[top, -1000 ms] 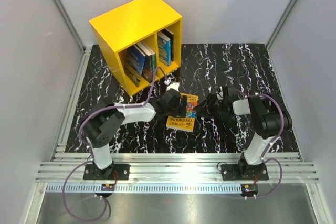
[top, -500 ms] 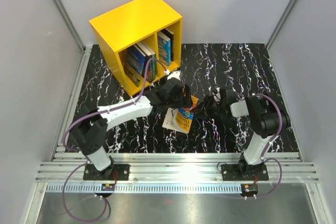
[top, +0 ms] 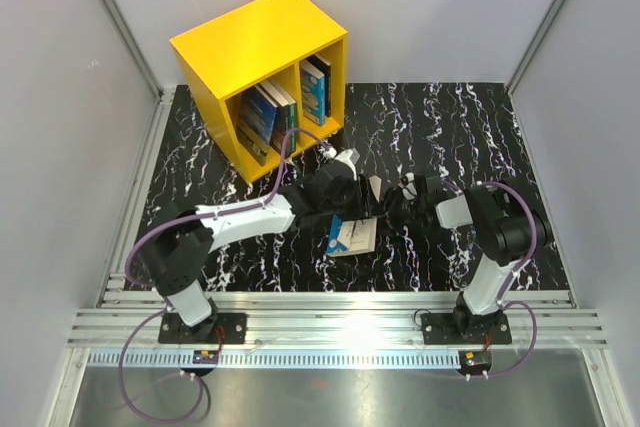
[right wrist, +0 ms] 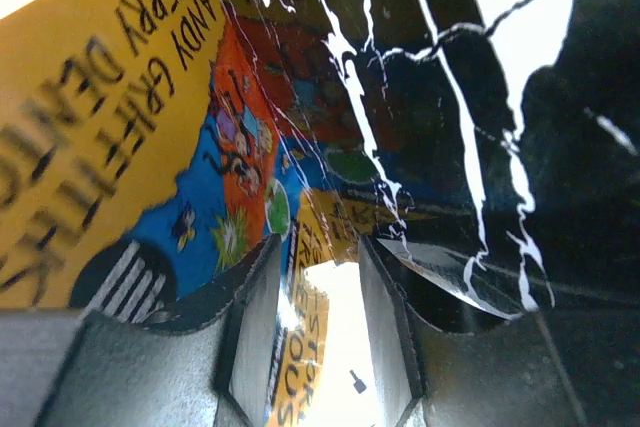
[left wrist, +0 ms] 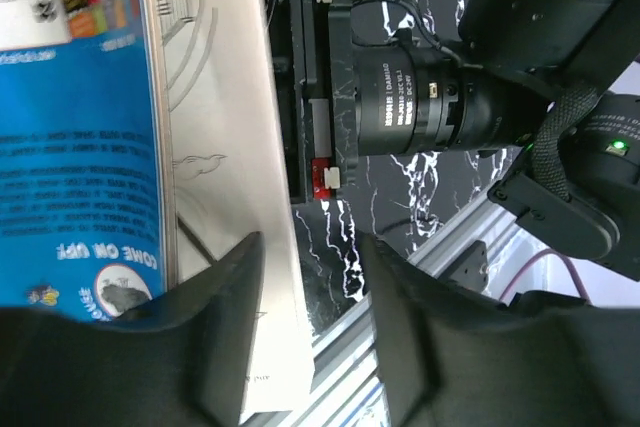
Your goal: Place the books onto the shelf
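In front of the shelf's (top: pixel 255 37) open face, the book (top: pixel 352 235) tilts up off the surface (top: pixel 440 127), one edge pinched by the right claw (right wrist: pixel 320 257), while the left claw (left wrist: pixel 310 247) straddles its page edge half spread, one finger not touching.

gap between left tool (top: pixel 368 196), right tool (top: pixel 388 199) | blocked by book (top: pixel 352 236)

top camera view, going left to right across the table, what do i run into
yellow shelf → left end effector → right end effector → right arm base. The book overlaps the left end effector, so it is left out.
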Controlling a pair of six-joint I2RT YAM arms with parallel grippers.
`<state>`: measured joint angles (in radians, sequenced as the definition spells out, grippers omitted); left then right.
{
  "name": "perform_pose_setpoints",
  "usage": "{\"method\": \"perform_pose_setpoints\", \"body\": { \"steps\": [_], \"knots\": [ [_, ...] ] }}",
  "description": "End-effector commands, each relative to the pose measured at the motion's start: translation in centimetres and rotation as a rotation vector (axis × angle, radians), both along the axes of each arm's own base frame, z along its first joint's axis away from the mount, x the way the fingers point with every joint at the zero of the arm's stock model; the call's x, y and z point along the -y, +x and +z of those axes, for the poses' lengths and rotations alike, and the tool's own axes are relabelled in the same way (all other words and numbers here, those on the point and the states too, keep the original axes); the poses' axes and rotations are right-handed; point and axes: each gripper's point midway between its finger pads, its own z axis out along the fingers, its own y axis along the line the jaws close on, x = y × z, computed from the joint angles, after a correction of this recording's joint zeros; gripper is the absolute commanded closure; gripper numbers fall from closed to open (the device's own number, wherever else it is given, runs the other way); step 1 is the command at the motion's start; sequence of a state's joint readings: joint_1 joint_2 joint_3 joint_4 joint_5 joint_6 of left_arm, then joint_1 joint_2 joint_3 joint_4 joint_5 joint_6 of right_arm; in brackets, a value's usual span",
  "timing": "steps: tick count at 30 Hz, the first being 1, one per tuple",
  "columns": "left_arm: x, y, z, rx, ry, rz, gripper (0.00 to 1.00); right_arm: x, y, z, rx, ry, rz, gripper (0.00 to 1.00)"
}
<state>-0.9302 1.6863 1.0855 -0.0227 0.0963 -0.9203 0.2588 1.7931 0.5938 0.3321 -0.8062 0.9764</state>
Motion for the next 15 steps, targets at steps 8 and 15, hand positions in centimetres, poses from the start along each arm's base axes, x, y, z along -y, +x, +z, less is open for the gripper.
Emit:
{"method": "perform_pose_setpoints", "body": {
  "steps": [8, 15],
  "knots": [
    [-1.8, -1.8, -3.8, -0.094, 0.144, -0.029, 0.26, 0.3, -1.0, -0.1, -0.003, -0.04, -0.017, 0.54],
    [-1.7, -1.2, -3.2, -0.088, 0.242, -0.075, 0.23, 0.0, -0.7, 0.3, 0.0, -0.011, -0.034, 0.54]
  ]
}}
